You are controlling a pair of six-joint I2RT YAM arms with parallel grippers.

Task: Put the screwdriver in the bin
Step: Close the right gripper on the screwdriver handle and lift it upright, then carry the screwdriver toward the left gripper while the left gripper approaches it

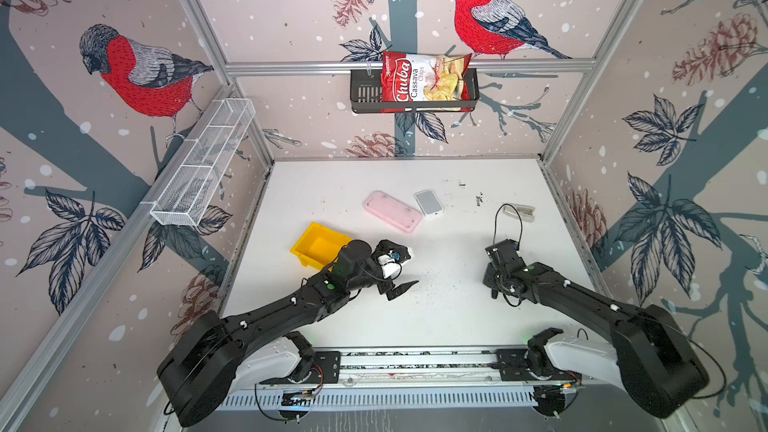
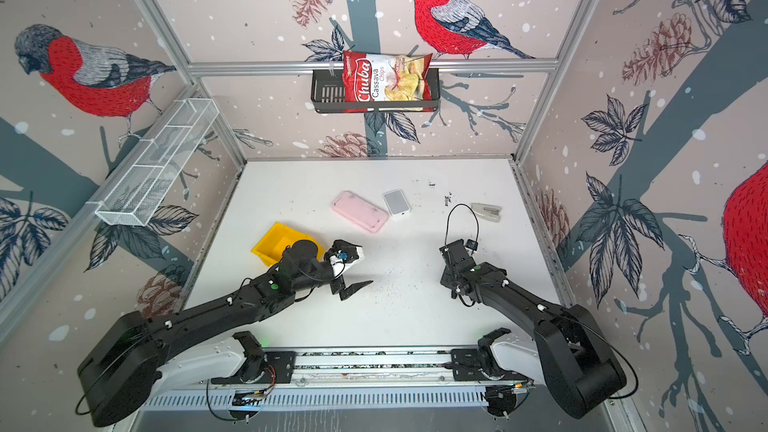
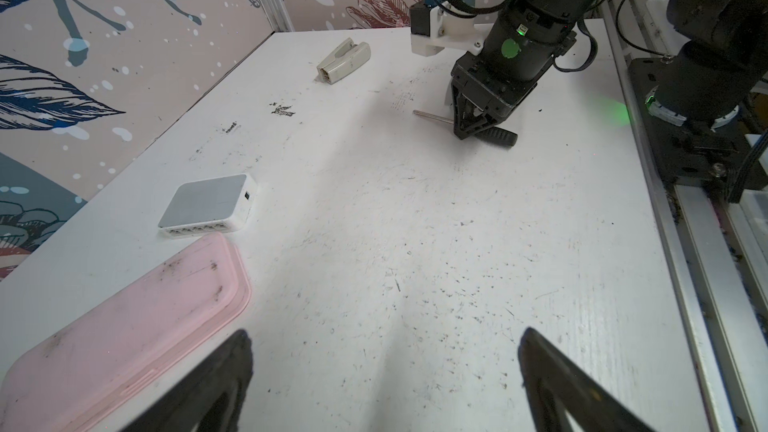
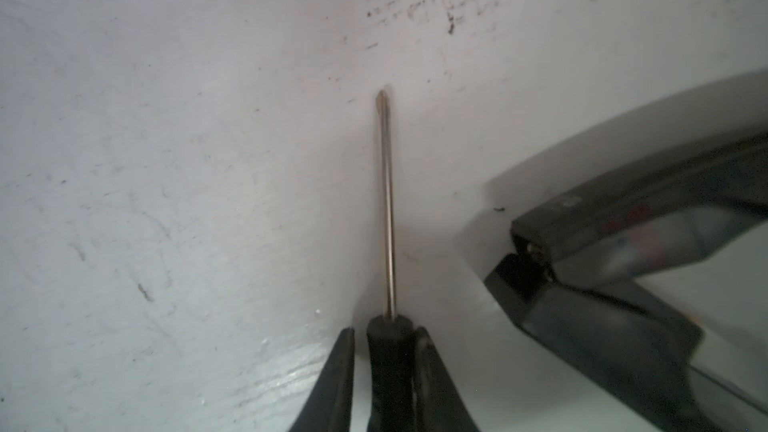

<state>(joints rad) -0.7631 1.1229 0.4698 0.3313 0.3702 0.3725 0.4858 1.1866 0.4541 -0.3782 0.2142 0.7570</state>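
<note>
**Right gripper closed on the screwdriver, yellow bin far across the bench**

The small screwdriver (image 4: 386, 201), with a black handle and a thin metal shaft, lies flat on the scuffed white bench (image 1: 436, 317). It is in the right half, nearer the front edge than the back. The right gripper (image 4: 384, 332) stands over it with its jaws drawn in narrow on the front of the handle. One finger presses the handle, and a thin pale sliver shows beside the other near its tip.

The butt of the handle runs off the edge of the right wrist view. In the left wrist view the gripper's fingers cover the middle of the tool, so only the shaft and the handle's end stick out on either side. In both top views the right wrist hides all of the screwdriver but the handle's end.

The small bright yellow plastic bin (image 1: 316, 243) sits near the bench's left edge, about midway from front to back, well apart from the screwdriver. The left arm covers its near right corner.

The left gripper (image 3: 384, 331) hovers over bare bench with its jaws spread wide and nothing between them. Its fingers (image 3: 552, 376) are cut off by the frame.

Towards the back, a flat pink plastic case (image 1: 392, 211) lies just beside a small white and grey box (image 1: 429, 202). A dark shape (image 4: 623, 284) in the right wrist view is too blurred to name.
</note>
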